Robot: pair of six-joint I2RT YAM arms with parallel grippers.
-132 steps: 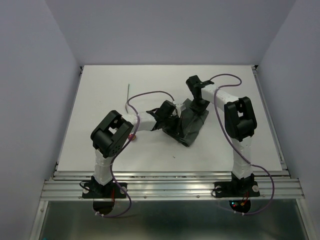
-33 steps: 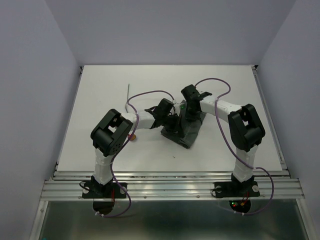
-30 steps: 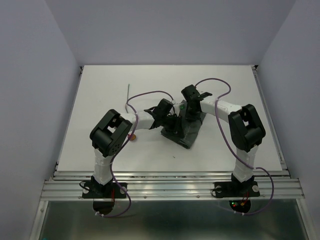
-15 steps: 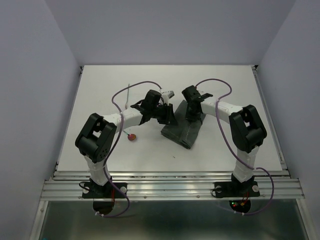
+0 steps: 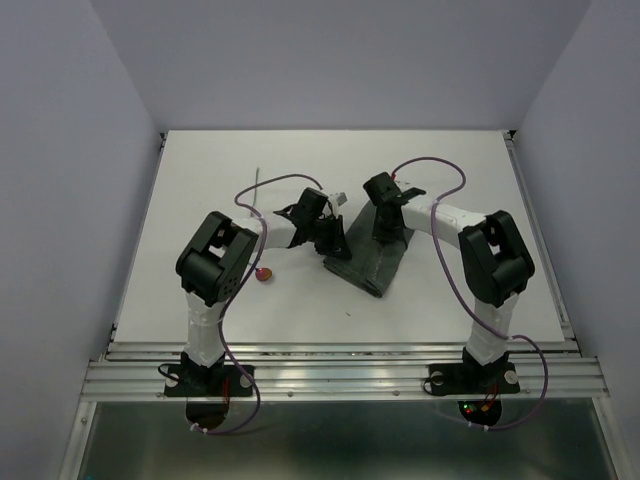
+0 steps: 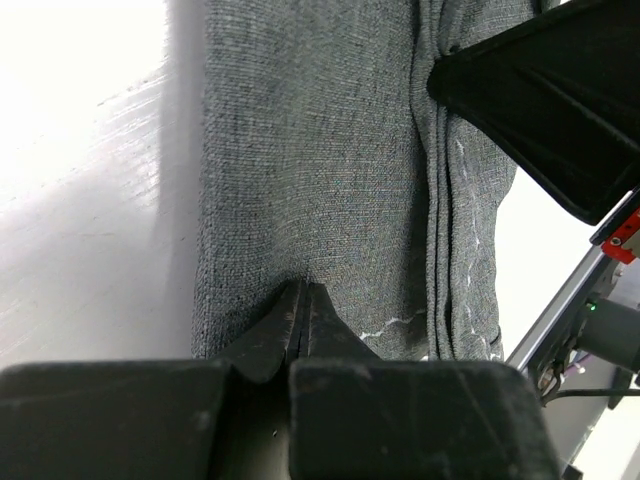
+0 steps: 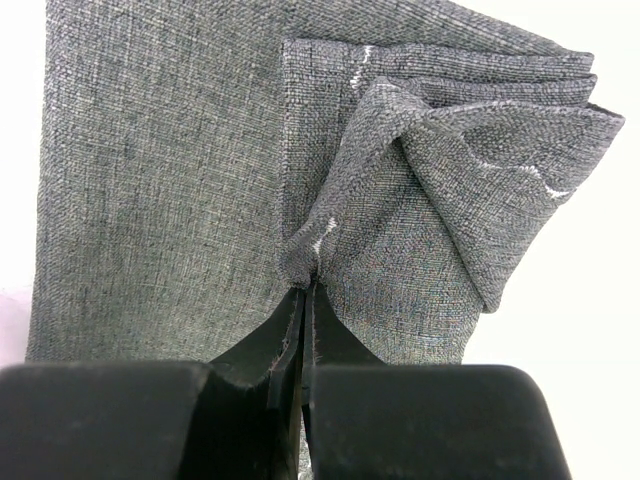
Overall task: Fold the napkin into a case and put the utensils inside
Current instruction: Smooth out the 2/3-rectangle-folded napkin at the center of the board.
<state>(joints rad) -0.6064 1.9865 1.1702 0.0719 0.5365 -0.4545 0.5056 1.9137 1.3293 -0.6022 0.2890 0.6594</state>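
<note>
Right gripper (image 7: 305,285) is clamped on a raised fold near the middle of the napkin (image 5: 372,262); we reckon it's keeping the pocket open. Left gripper (image 6: 300,290) is closed too and looks to be pinching the 9 o'clock edge. The 2 utensils lie outside: spoon (image 5: 264,273) at the cloth's 8 o'clock, grey stick (image 5: 257,180) at 10.

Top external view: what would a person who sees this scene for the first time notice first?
The dark grey napkin, folded into a narrow strip, lies on the white table. The right gripper is shut on a raised fold of it, and the left gripper rests its shut tips on the flat part. A small red spoon lies alone to the left of the cloth.
</note>
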